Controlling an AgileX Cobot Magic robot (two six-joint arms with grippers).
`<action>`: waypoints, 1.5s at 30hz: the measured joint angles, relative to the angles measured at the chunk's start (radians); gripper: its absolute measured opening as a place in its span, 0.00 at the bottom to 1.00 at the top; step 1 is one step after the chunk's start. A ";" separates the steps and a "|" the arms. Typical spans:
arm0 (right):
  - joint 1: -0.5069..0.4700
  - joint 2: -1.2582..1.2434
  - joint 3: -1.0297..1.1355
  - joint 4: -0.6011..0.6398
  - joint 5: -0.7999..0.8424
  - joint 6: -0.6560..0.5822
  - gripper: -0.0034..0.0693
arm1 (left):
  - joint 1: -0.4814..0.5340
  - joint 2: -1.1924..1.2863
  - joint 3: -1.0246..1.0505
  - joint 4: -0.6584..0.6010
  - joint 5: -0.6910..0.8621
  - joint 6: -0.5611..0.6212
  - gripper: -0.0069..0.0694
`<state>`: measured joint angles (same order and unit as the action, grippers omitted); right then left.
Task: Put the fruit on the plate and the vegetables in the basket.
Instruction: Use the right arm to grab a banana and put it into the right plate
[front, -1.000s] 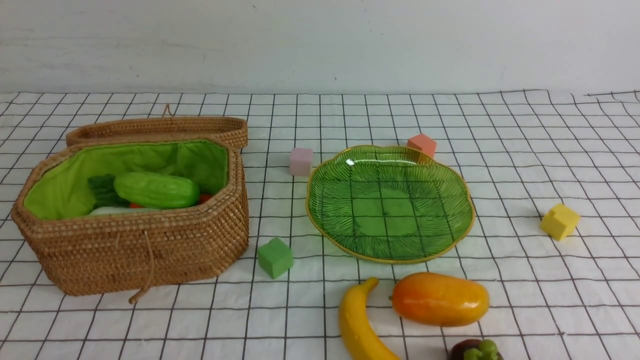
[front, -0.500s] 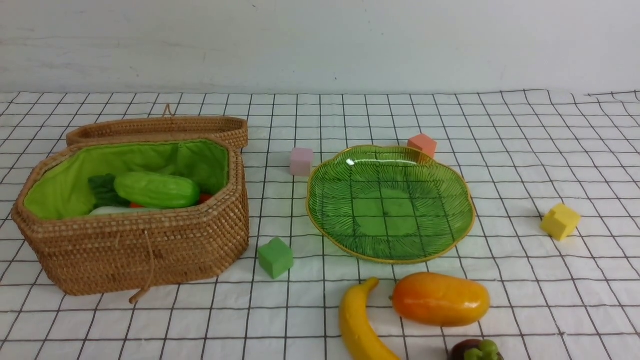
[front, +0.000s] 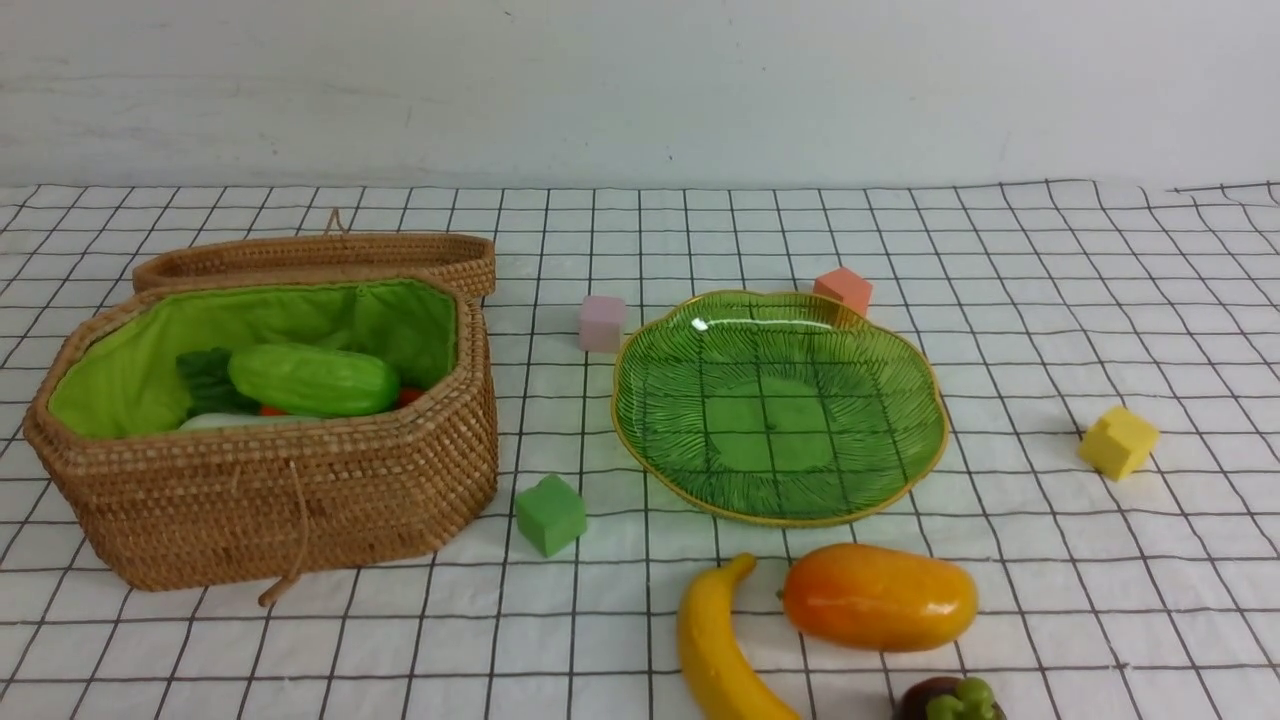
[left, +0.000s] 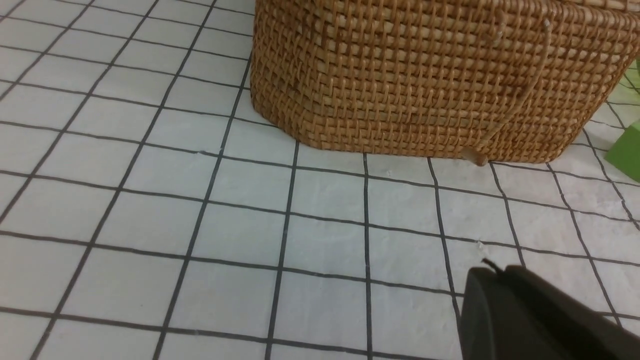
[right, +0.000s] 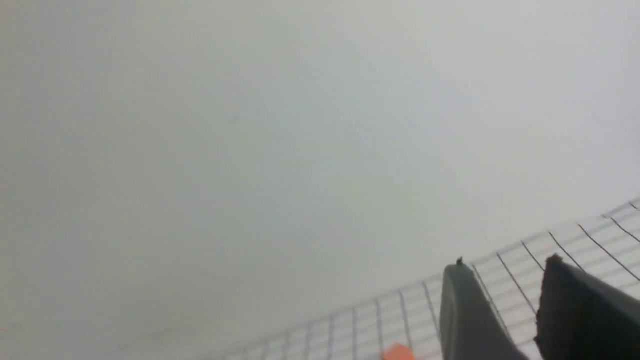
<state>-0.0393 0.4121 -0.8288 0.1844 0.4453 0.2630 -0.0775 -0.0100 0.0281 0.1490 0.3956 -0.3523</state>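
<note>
Brown woven basket (front: 300, 500) lined bright green, ribbed green plate (front: 780, 410) rimmed gold, white cloth (front: 1050, 300) gridded black.

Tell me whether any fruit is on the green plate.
No, the plate is bare, and the banana, mango and mangosteen all lie on the checked cloth nearer the robot.

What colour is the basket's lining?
Bright green cloth lining inside the wicker basket; front view shows it best.
</note>
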 joint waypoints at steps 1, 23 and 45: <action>0.008 0.069 -0.058 -0.019 0.055 -0.025 0.38 | 0.000 0.000 0.000 0.000 0.000 0.000 0.11; 0.815 1.066 -0.211 0.048 0.435 -0.398 0.92 | 0.000 0.000 0.000 0.000 0.000 0.000 0.12; 0.814 1.392 -0.519 0.137 0.462 -0.304 0.55 | 0.000 0.000 0.000 0.000 0.001 0.000 0.12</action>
<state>0.7745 1.8043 -1.3475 0.3211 0.9072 -0.0408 -0.0775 -0.0100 0.0281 0.1490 0.3966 -0.3523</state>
